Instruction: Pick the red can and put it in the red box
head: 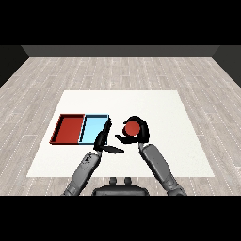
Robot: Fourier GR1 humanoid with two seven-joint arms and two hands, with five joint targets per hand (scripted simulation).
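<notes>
Red can: the red can (131,127) sits inside the curl of the right hand (137,132), to the right of both trays, with its round top facing the head view; whether its base touches the white table (164,113) or is lifted off it, I cannot tell.
Right hand: its black fingers and thumb wrap round the can from the right and from below, so it has hold of the can.
Left hand: the left hand (104,141) holds nothing; its fingers reach out straight, some overlapping the near right edge of the light blue tray (93,126), the thumb pointing right toward the can.
Trays: the red tray (69,128) lies furthest left, touching the light blue tray along 1 side; both look bare inside.
Step in hand: by my reading, the grasp is made and the carry to the red tray comes next; the placing is not yet done.
Next move: the can needs to rise above the tray walls, travel left across the whole light blue tray, and come down inside the red one.
Risk: the left hand lies near that path and may need to give way.
</notes>
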